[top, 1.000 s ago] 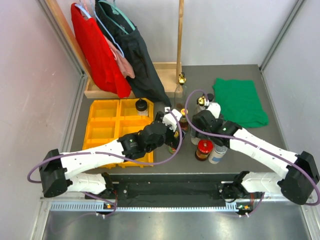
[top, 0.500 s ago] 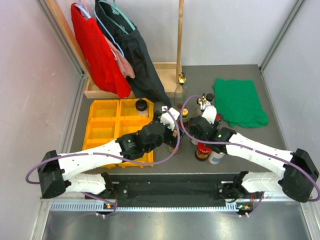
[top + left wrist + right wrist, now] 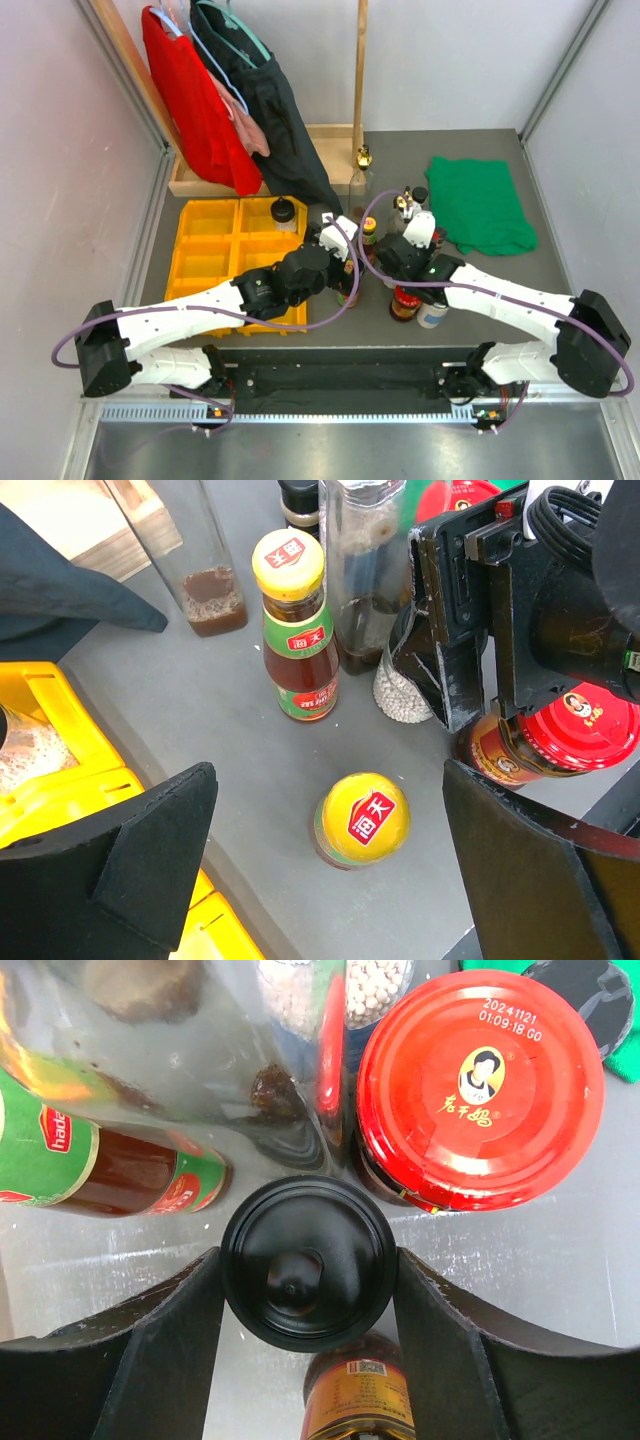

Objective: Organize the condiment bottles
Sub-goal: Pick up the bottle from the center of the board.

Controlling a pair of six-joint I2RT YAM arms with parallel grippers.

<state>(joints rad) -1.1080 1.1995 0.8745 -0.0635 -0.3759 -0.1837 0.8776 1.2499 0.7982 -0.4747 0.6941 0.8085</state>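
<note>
My right gripper [image 3: 308,1272] is shut on a black-capped jar [image 3: 300,1245], one finger on each side of its cap. In the left wrist view this jar [image 3: 402,688] holds white grains. A red-lidded jar [image 3: 480,1085] stands right beside it. My left gripper [image 3: 328,798] is open above a yellow-capped dark sauce bottle [image 3: 362,818] on the table. A second yellow-capped bottle [image 3: 295,630] stands behind it. In the top view both grippers, left [image 3: 345,262] and right [image 3: 392,260], meet at the bottle cluster. A black-capped jar [image 3: 284,212] sits in the yellow tray [image 3: 205,250].
A tall gold-topped bottle [image 3: 362,168] stands by the wooden rack base [image 3: 330,140]. A red-lidded jar [image 3: 405,298] and a silver-lidded canister [image 3: 433,311] stand at the near side of the cluster. A green cloth [image 3: 482,203] lies at the right. Clothes hang at the back left.
My right gripper has moved only a little, within the bottle cluster beside my left gripper. The left arm has barely moved.
</note>
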